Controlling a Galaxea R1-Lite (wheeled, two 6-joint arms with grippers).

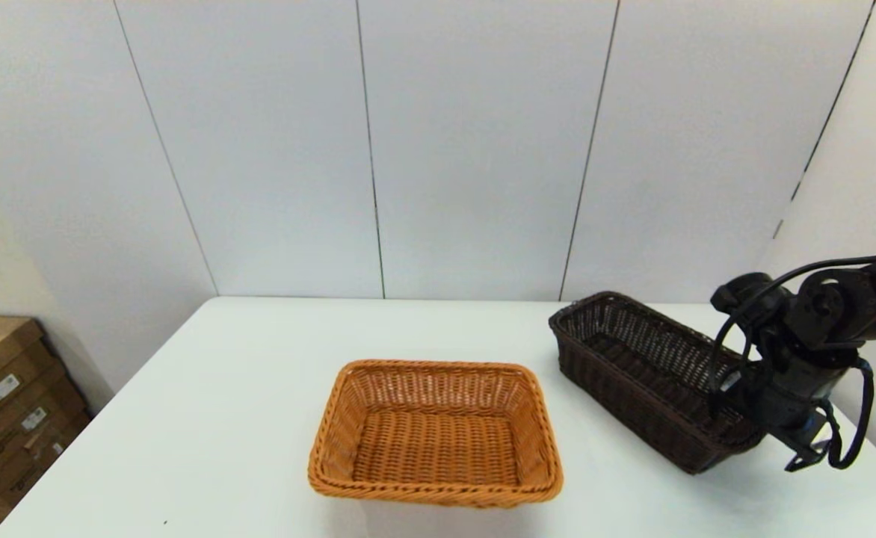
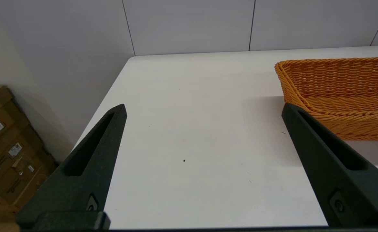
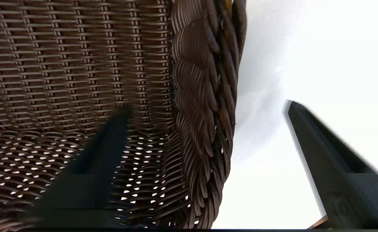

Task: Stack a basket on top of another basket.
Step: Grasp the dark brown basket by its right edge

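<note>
White desk (image 1: pixel 221 418) with two woven baskets, both standing upright with nothing inside them. The orange basket (image 1: pixel 436 433) sits near the middle of the desk towards its front edge; its braided rim and woven floor are fully exposed. The dark brown basket (image 1: pixel 651 377) lies close to it, on the robot's right side of the desk, set at an angle so that one short end points towards the back wall; its upper wall is open weave, and light shows through the gaps in the right wrist view. The right gripper (image 3: pixel 208 106) is at the near end of the dark brown basket, spread wide and straddling the braided rim: one finger (image 3: pixel 89 167) is inside the basket, the other is outside over the bare desk, and neither is seen pressing the rim. The left gripper (image 2: pixel 203 108) hovers over bare desk to the left of the orange basket, its fingers spread wide and holding nothing. Cardboard boxes (image 1: pixel 4 403) stand on the floor beside the desk's left edge.
</note>
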